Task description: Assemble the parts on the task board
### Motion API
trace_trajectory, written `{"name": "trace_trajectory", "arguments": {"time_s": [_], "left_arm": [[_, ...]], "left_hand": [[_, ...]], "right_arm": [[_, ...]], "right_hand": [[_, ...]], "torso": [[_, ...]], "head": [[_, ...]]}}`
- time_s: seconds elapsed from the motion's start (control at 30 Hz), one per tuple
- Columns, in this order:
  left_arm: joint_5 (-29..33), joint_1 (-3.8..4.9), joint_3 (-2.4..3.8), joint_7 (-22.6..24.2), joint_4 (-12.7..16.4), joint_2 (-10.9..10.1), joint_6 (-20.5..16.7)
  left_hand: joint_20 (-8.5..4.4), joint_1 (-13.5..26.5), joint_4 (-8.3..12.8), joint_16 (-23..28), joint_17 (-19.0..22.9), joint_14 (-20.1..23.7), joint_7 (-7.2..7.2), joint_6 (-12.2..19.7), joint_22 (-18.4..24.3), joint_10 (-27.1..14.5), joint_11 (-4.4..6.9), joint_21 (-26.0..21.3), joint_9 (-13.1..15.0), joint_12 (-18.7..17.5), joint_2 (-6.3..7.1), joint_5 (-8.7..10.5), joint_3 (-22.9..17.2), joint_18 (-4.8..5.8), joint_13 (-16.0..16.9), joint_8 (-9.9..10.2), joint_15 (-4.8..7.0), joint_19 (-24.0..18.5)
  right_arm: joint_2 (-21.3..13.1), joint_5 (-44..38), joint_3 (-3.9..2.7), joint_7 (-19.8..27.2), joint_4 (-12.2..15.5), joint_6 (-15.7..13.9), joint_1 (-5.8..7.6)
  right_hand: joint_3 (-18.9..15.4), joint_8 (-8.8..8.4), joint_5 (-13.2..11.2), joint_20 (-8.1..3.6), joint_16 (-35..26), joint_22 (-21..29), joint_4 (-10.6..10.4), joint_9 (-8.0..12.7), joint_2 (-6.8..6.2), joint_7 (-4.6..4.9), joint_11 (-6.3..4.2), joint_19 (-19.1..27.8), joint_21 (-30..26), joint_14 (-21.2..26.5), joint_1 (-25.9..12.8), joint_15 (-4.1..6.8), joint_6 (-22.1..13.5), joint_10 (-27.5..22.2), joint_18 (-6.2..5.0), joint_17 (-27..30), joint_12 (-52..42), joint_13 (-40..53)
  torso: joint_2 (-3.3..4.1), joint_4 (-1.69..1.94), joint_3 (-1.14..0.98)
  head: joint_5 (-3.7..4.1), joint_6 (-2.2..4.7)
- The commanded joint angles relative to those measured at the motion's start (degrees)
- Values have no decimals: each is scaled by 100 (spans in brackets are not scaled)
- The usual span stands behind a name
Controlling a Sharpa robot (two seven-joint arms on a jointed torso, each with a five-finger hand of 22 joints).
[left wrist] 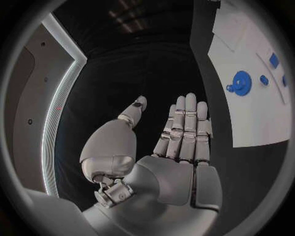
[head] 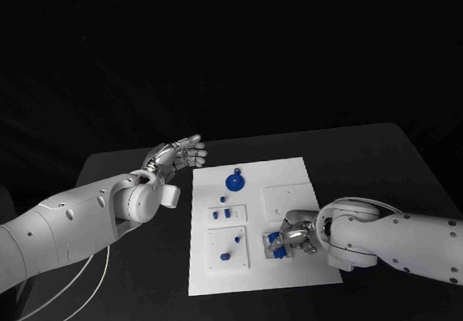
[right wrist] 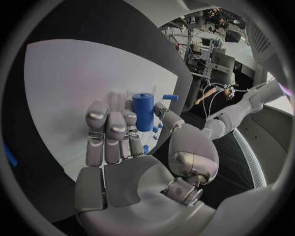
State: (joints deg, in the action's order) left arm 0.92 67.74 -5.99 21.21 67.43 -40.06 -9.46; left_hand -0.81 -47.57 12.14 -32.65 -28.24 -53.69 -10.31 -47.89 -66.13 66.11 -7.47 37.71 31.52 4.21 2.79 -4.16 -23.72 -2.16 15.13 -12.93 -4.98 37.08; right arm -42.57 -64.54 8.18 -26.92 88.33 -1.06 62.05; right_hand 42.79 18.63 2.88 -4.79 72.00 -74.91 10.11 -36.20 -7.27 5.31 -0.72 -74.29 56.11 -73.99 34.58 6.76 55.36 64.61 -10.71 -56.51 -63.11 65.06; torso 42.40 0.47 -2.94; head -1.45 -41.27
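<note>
Your task board [head: 292, 271] sits frame centre | right hand [head: 291, 238] over its lower right, fingers at a blue cylinder [right wrist: 143, 111], grip unclear | left hand [head: 178, 154] upper left, spread, empty | one blue disc [head: 234, 181] near board top

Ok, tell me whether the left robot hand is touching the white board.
Apart. In the head view the left robot hand hovers open beyond the board, black table between them.

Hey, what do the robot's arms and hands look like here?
Both arms are smooth, rounded white shells. A thin white cable loops beneath the left arm, and another arcs over the right arm near its wrist. The left hand and right hand are silver metal with segmented fingers.
</note>
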Motion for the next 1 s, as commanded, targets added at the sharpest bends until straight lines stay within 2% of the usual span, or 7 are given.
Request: {"name": "trace_trajectory", "arguments": {"time_s": [0.03, 0.33, 0.4, 0.43, 0.6, 0.87, 1.0], "left_arm": [[23, 4, 4, 29, 12, 6, 95], [23, 4, 4, 28, 11, 7, 88], [23, 4, 4, 28, 13, 5, 84], [23, 4, 4, 28, 12, 5, 82], [23, 4, 4, 27, 9, 5, 84], [23, 4, 4, 22, 9, 3, 78], [23, 4, 4, 21, 9, 2, 78]], "left_hand": [[27, 58, -33, 32, -8, -36, -4, 40, -8, -34, 14, -22, -9, -15, 21, 9, 10, -78, -8, 1, -21, -10], [27, 61, -35, 35, -12, -36, -6, 45, -9, -36, 13, -23, -11, -15, 20, 9, 10, -78, -9, 2, -22, -11], [27, 61, -35, 36, -12, -36, -6, 46, -10, -36, 13, -24, -11, -15, 21, 9, 10, -78, -9, 2, -22, -11], [27, 61, -35, 37, -13, -35, -7, 47, -10, -37, 13, -24, -11, -15, 22, 9, 10, -78, -10, 3, -22, -11], [27, 61, -33, 42, -16, -33, -9, 56, -12, -41, 12, -26, -14, -17, 27, 9, 10, -78, -11, 6, -23, -13], [28, 59, -32, 46, -20, -32, -11, 61, -13, -44, 11, -28, -16, -17, 28, 9, 7, -78, -12, 7, -23, -14], [28, 58, -32, 47, -22, -31, -12, 63, -14, -44, 11, -28, -17, -17, 26, 8, 6, -79, -12, 7, -23, -14]], "right_arm": [[25, -28, 9, 35, 14, 98, -14], [36, -14, 10, 59, -10, 85, -14], [38, -10, 11, 71, -13, 88, -14], [38, -10, 11, 72, -13, 82, -14], [37, -9, 12, 81, -13, 87, -14], [7, -9, 13, 162, -8, 115, -14], [-19, -17, 13, 269, 16, 234, -14]], "right_hand": [[-29, -32, -8, -11, -32, -94, -22, -6, -58, 7, -31, -9, 38, -8, 4, 39, 24, 18, -429, -10, 35, 9], [-295, -70, -9, -9, -57, -92, 0, -22, -186, 16, -20, 4, 39, -6, -202, 31, 2, 5, -429, -29, 60, 32], [-455, -82, -10, -16, -64, -94, 66, -31, -175, 16, -20, 18, 38, -2, -272, 32, -7, -3, -429, -38, 67, 42], [-616, -92, -8, -30, -71, -95, 171, -44, -117, 8, -17, 35, 37, 2, -310, 37, -12, -11, -429, -50, 75, 54], [-854, -115, -7, -53, -91, -90, 354, -64, -44, 11, -31, 61, 26, 6, -368, 40, -13, -17, -429, -70, 94, 74], [-929, -133, -6, -71, -108, -84, 484, -80, 35, 4, -34, 67, 18, 1, -323, 47, -2, -10, -429, -86, 109, 89], [-849, -145, -5, -89, -120, -84, 640, -94, 22, 2, -37, 56, 23, -8, 5, 50, 8, 0, -429, -98, 116, 103]], "torso": [[0, 0, 1], [0, 0, 1], [0, 0, 1], [0, 0, 1], [0, 1, -3], [1, -2, -3], [0, -1, -4]], "head": [[-8, -5], [-28, -10], [-28, -10], [-28, -10], [-36, -20], [-39, -22], [-40, -20]]}}
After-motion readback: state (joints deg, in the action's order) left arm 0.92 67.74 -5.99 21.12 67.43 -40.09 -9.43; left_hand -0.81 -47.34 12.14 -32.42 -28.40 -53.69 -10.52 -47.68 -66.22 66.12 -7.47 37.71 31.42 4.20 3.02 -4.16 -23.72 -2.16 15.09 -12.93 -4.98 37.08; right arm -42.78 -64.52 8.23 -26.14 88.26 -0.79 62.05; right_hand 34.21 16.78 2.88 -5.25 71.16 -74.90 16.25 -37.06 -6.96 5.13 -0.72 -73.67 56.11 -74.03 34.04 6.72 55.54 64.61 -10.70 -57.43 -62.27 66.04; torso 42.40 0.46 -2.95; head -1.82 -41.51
